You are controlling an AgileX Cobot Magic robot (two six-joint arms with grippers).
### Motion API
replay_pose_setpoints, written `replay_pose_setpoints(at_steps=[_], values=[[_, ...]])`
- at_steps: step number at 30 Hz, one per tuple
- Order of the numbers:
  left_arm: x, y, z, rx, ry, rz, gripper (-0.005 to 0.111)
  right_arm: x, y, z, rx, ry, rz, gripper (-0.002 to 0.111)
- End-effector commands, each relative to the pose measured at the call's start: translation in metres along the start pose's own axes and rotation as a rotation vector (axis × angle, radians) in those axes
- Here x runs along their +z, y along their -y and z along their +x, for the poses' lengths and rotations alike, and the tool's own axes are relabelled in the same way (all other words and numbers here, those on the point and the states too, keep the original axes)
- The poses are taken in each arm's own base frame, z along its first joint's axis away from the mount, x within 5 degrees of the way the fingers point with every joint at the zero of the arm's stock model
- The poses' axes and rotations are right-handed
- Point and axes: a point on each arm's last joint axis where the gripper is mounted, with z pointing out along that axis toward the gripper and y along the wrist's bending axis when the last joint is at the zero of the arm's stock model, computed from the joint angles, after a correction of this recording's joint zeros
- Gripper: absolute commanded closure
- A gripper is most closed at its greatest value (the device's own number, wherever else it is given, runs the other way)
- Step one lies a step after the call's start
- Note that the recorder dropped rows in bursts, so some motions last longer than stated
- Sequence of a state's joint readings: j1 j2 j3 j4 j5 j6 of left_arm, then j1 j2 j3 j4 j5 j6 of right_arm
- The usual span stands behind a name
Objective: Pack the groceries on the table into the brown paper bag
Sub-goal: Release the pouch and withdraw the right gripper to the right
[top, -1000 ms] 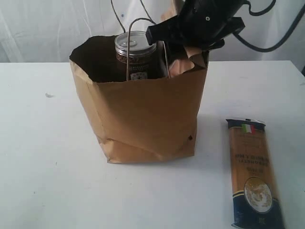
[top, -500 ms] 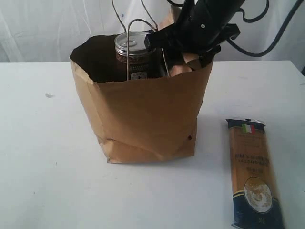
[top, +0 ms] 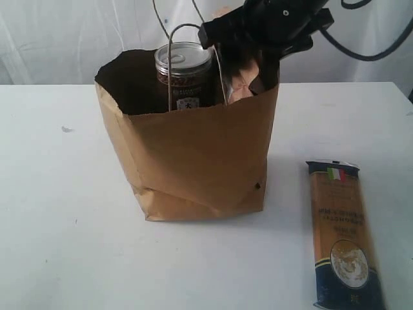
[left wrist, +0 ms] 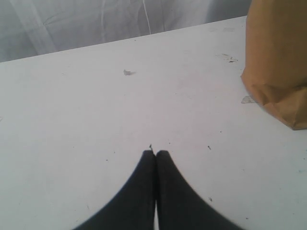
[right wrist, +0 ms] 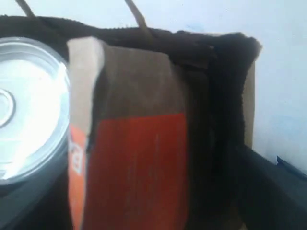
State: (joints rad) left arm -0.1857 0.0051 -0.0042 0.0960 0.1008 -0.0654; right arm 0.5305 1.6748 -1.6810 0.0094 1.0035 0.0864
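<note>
Well, the right fingers [right wrist: 254,187] stood one on either side of the brown-orange pouch [right wrist: 134,158], down in the mouth of the brown paper bag [top: 193,161]. Whether they pinched it or merely flanked it, I could not tell. The pouch stood upright at the bag's right rear corner, its top poking just above the rim. It was right beside the dark pull-tab can [top: 184,71], whose silver lid rose above the rim too. Above them the right arm's black wrist [top: 271,22] leaned in from the upper right, tipped steeply down over the bag, with cables [top: 361,61] looping away behind. One cord handle [top: 170,77] arched up in front of the can.

Over on the other arm, the left fingers [left wrist: 141,191] were pressed together tip to tip, holding nothing. They hung well above the white table [left wrist: 72,120], well away from the bag.

Out on the table, to the right of the bag and apart from it, lay the long brown-blue spaghetti pack [top: 342,239], flat, its length running toward the camera.
</note>
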Motion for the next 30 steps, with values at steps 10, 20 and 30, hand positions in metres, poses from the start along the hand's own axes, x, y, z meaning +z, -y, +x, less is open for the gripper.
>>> replay_pose_setpoints(at_steps=[10,20,30], values=[[0.0,0.0,0.001,-0.003,0.004,-0.003,0.107,-0.103,0.001,0.004,-0.035,0.236,-0.008,0.04],[0.0,0.0,0.001,-0.003,0.004,-0.003,0.107,-0.175,0.005,0.055,-0.039,0.342,-0.015,0.04],[0.0,0.0,0.001,-0.003,0.004,-0.003,0.107,-0.155,0.013,0.158,0.026,0.226,-0.027,0.04]])
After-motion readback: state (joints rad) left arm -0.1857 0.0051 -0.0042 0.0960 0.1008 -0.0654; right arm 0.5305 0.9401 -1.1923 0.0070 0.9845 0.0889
